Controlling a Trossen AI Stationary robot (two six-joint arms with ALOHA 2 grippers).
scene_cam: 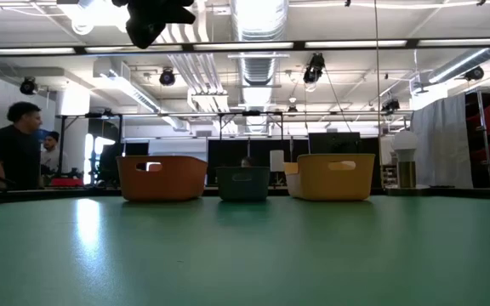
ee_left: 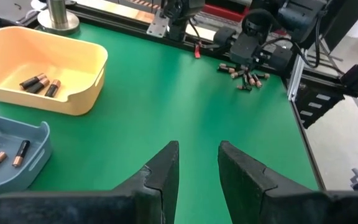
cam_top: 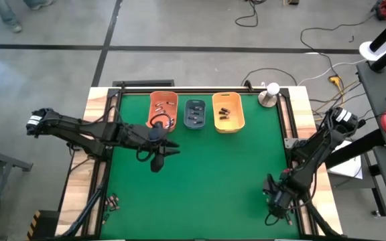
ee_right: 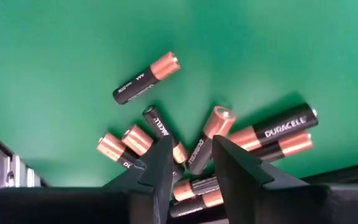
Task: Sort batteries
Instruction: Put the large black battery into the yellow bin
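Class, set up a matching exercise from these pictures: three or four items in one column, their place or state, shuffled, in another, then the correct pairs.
1. orange bin
2. yellow-orange bin
3. left gripper
4. right gripper

A. over a pile of batteries
B. right-hand end of the bin row
C. open, with nothing between its fingers
D. left-hand end of the bin row

Pairs: 1-D, 2-B, 3-C, 4-A
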